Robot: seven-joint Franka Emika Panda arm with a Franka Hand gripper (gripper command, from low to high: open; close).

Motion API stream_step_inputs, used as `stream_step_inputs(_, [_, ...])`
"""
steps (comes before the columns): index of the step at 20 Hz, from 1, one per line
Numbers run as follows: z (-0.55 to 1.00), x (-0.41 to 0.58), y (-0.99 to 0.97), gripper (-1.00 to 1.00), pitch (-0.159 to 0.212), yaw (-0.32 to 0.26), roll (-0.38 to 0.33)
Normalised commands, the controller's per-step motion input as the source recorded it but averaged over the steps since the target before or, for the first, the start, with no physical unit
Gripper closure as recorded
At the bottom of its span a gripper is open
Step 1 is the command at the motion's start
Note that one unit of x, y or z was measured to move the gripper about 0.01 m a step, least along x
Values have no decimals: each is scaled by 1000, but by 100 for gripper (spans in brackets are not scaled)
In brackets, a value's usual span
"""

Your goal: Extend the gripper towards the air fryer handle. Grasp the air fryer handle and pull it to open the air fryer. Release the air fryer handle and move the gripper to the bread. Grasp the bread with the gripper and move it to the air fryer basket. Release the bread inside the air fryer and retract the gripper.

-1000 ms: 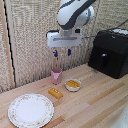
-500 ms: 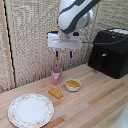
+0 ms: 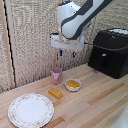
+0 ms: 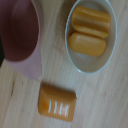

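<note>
still shut, the fryer stands far right on the bench, well right of the gripper, which hangs open and empty above the cup.

bread open above | cup, bowl near (apart)

- Exterior view: bright, even light, soft and low in detail; the air fryer shows a pale sheen on its glossy top; faint shadows lie beside the pink cup
- Wrist view: warm, blurred throughout; the bread has smeared edges
</note>
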Motion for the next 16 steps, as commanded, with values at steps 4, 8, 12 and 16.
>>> stream_step_inputs(4, [-49,48,-206,-100,-98,-144,-367])
stream_step_inputs(8, [-87,59,-329,-100,-86,-125,-350])
stream_step_inputs(12, [-137,4,-420,-100,-59,-142,-274])
stream_step_inputs(16, [-189,0,-519,-100,-34,-125,-206])
